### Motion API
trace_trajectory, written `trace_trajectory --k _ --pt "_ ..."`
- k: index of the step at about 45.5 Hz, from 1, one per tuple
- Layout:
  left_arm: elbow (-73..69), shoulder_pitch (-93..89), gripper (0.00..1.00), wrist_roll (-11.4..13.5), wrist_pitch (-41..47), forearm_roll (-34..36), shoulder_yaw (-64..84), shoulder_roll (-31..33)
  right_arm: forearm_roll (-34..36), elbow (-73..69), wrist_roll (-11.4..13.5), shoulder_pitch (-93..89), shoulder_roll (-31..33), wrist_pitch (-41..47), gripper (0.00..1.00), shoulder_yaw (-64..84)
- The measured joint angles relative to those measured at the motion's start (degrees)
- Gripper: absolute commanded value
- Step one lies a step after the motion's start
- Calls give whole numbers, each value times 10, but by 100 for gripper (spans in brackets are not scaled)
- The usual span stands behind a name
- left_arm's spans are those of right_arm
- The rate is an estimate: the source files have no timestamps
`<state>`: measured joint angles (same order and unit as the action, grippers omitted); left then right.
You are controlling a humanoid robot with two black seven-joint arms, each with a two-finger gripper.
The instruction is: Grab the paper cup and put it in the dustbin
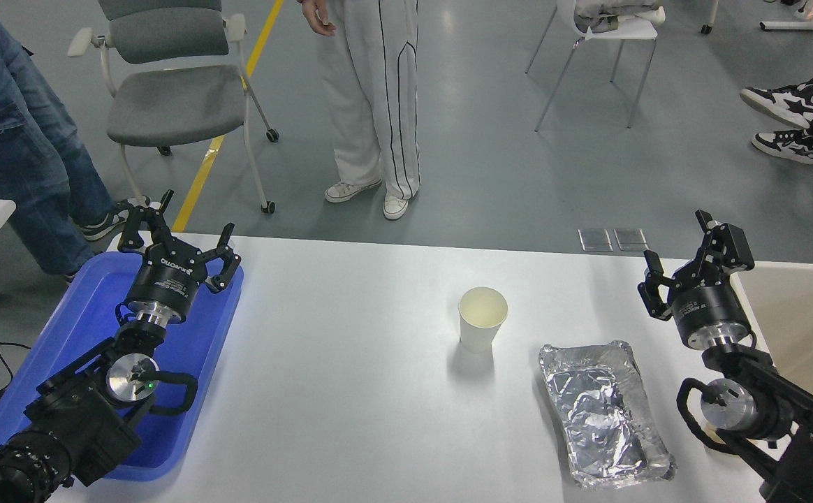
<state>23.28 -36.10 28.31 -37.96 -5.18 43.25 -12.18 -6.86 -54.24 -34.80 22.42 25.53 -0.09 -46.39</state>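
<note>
1. A white table [350,391] fills the lower part of the view, and grey floor with a yellow line lies beyond its far edge.
2. At 12 o'clock a person in white trousers [375,98] stands on the floor, with a grey wheeled chair [169,91] at 11 o'clock and a person in jeans [15,126] at 10 o'clock. A white chair [609,42] stands at 1 o'clock, and someone's black-and-white shoes [787,119] show at 2 o'clock.
3. A blue tray [197,349] lies at the table's 9 o'clock side; a crinkled foil tray [602,412] lies at 4 o'clock.
4. The left arm comes in at 8 o'clock and its gripper [179,241] hangs over the blue tray's far end, fingers spread wide and holding nothing.
5. The right arm comes in at 4 o'clock and its gripper [682,258] is raised at 3 o'clock near the table's right edge, jaws wide apart and empty, well apart from the cup.
6. The paper cup [482,320] stands upright near the table's middle, its long axis vertical, mouth up, narrow base on the table, just beyond the foil tray at 11 o'clock from it.
7. The dustbin [808,314] shows at 3 o'clock past the table's right edge, behind the right gripper, only partly in view.
</note>
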Motion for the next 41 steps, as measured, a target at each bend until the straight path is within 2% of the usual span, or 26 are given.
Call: trace_trajectory --k 41 --pt "0 0 100 0 0 0 0 0 0 0 0 -1 3 0 100 0"
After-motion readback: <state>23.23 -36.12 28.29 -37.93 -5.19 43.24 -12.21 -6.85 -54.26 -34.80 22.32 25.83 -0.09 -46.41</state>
